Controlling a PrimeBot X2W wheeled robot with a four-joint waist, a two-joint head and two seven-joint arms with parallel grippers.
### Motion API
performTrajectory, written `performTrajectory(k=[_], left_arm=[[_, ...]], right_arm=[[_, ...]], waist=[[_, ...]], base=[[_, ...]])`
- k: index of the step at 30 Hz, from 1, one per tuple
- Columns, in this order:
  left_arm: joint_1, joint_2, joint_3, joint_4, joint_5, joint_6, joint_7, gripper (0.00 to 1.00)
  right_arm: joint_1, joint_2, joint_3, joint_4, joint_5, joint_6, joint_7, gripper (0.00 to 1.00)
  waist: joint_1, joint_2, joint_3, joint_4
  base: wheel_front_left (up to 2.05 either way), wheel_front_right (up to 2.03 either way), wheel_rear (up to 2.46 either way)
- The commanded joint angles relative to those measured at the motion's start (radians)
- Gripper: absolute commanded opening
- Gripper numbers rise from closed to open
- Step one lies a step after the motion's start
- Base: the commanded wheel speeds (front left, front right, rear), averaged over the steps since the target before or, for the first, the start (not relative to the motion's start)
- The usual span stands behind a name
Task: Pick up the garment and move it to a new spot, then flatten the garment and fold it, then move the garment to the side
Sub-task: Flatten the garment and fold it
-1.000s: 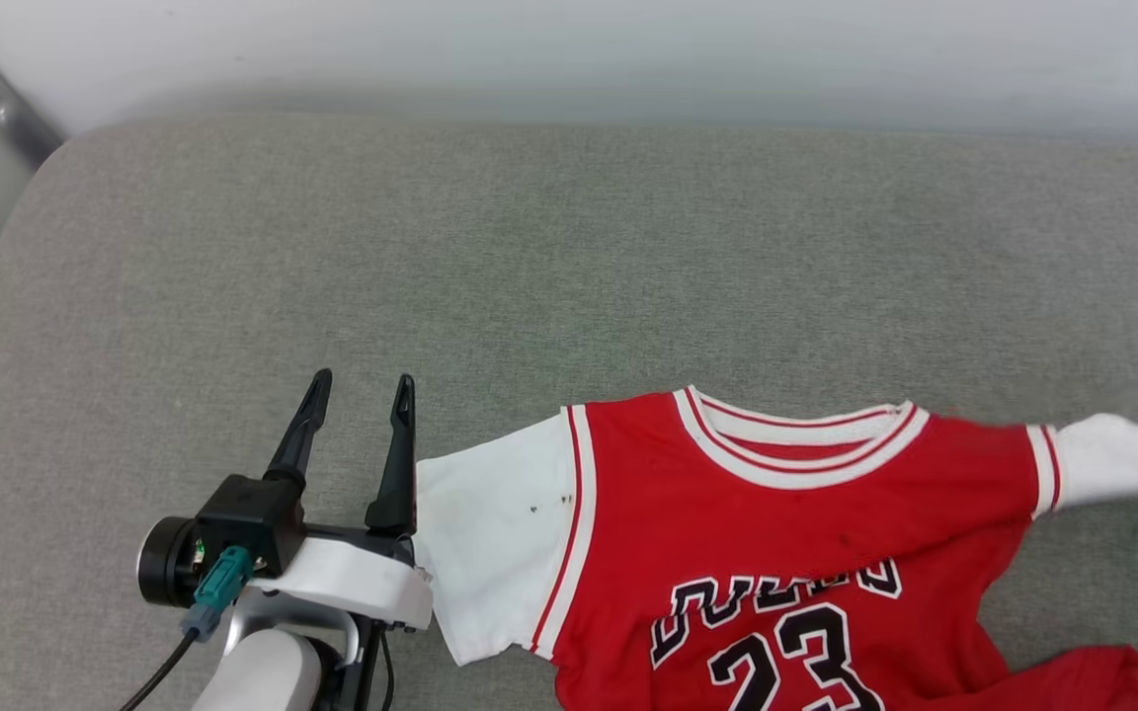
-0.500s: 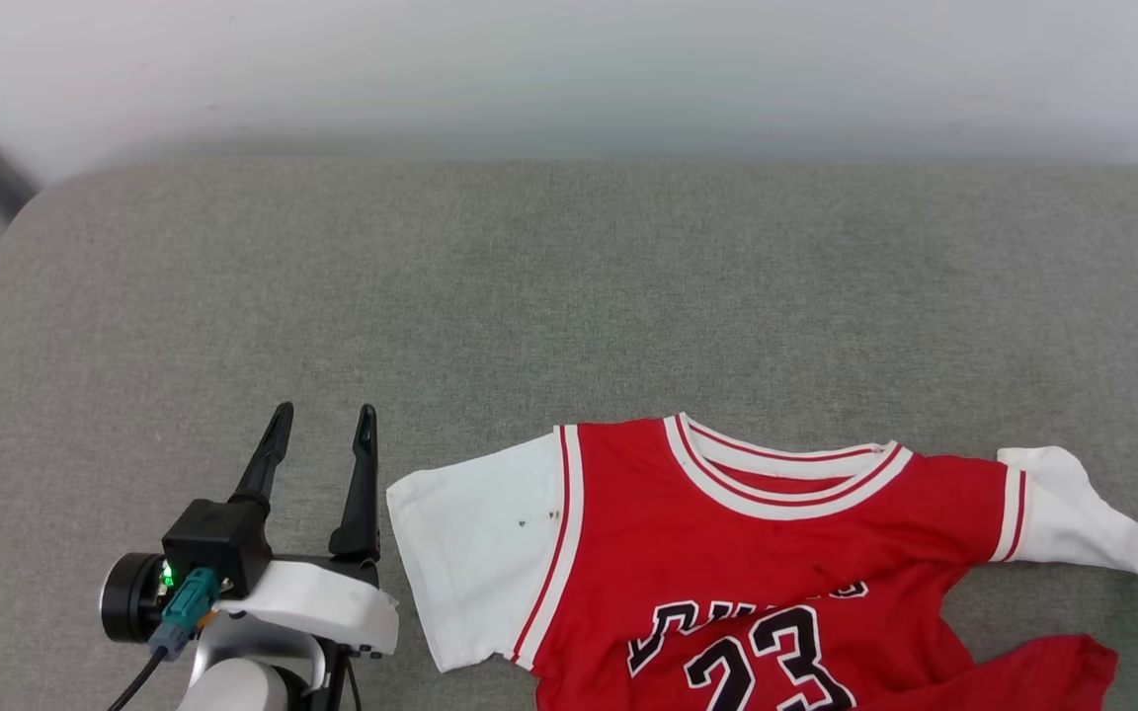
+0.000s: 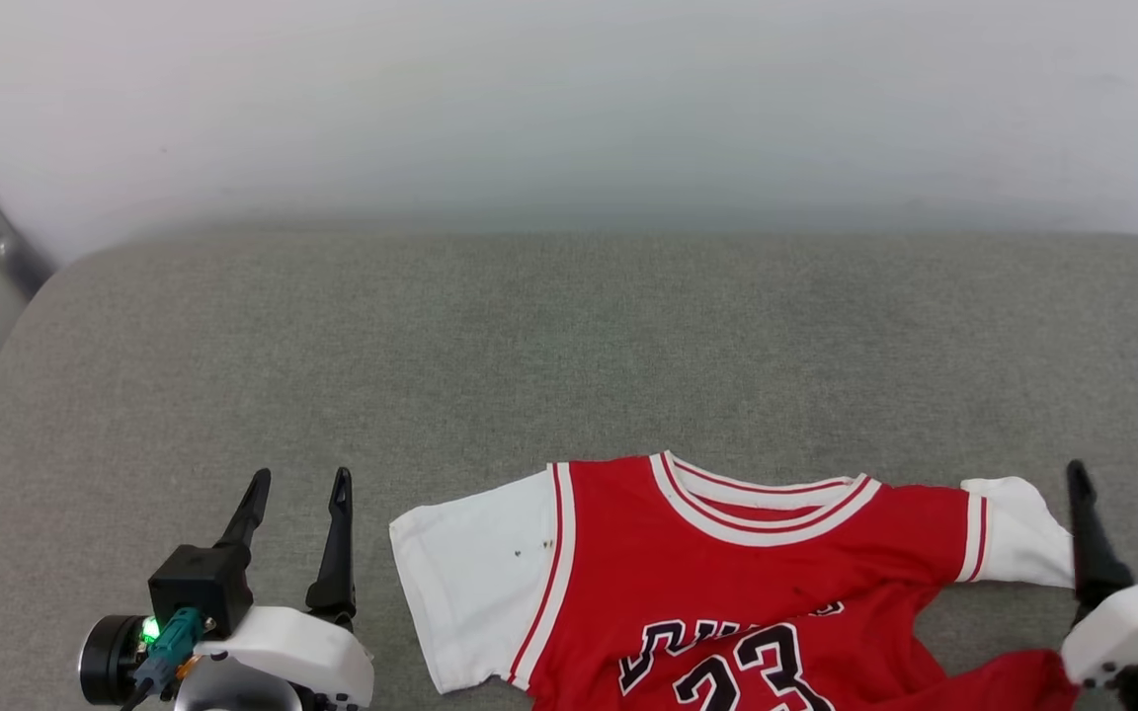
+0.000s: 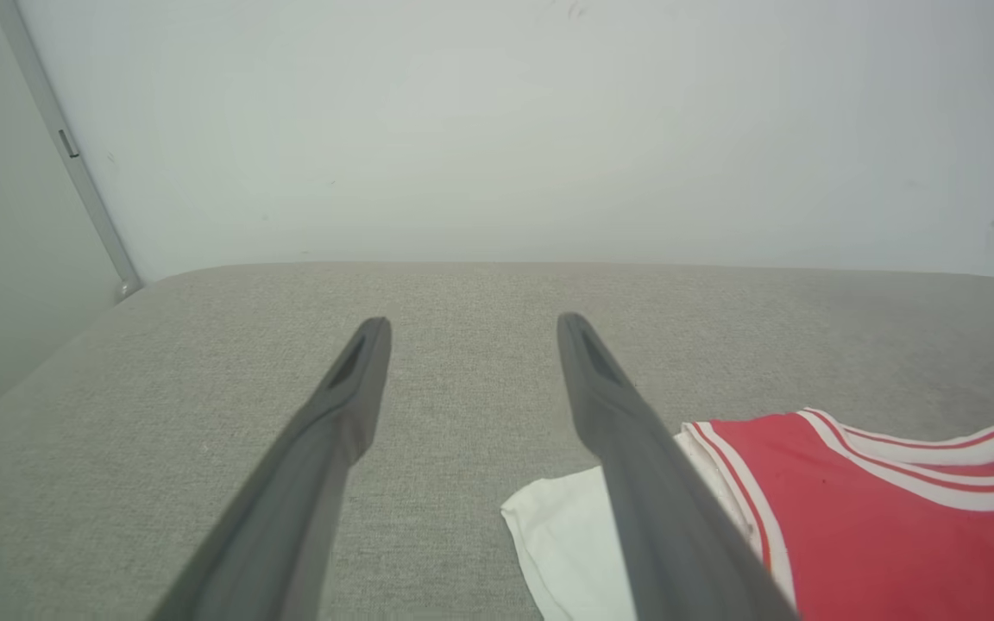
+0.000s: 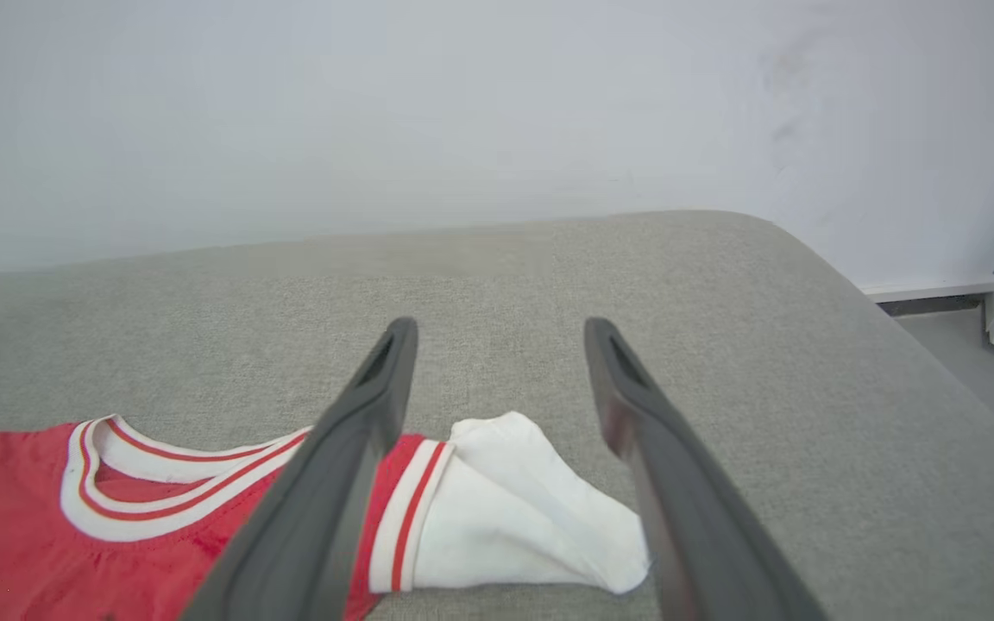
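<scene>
The shirt point(image 3: 727, 583) was laid chest-up near the front edge of the grey cushion point(image 3: 569, 346) — spread, though rumpled on the robot's right. The left gripper point(image 3: 300, 476) and right gripper point(image 3: 1117, 469) were stationed just beside its two ends, fingers apart and empty — likely so that it could be smoothed flat.

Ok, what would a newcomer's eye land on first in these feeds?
The red jersey with white sleeves and a black 23, lying chest-up on the grey cushion, low in the head view. Then the open left gripper and right gripper, one beside each sleeve, holding nothing; the sleeve by the right one is bunched.
</scene>
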Motion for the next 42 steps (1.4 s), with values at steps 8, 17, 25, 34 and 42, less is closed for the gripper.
performTrajectory(k=[8,17,25,34,42], left_arm=[[0.032,0.031,0.004,0.027,-0.026,-0.002,0.052,1.0],[-0.038,0.079,0.006,0.088,-0.12,-0.086,0.21,1.0],[-0.18,0.134,-0.053,0.27,-0.211,-0.23,0.479,1.0],[-0.278,0.164,-0.124,0.42,-0.266,-0.302,0.749,1.0],[-0.243,0.118,-0.194,0.453,-0.327,-0.321,0.938,0.06]], right_arm=[[0.141,0.068,0.108,-0.189,-0.048,-0.001,-0.041,1.0],[0.231,0.119,0.163,-0.364,-0.062,-0.001,0.001,1.0],[0.206,0.129,0.189,-0.391,-0.046,-0.001,0.008,1.0],[0.179,0.134,0.198,-0.35,-0.016,-0.001,-0.01,1.0],[0.169,0.135,0.191,-0.333,-0.002,-0.001,-0.023,1.0]], waist=[[0.0001,0.0,-0.038,-0.025],[0.0001,0.0,-0.025,-0.082],[0.0001,0.0,0.027,-0.151],[0.0001,0.0,0.088,-0.204],[0.0001,0.0,0.105,-0.22]], base=[[0.0,0.0,0.0],[0.0,0.0,0.0],[0.0,0.0,0.0],[0.0,0.0,0.0],[0.0,0.0,0.0]])
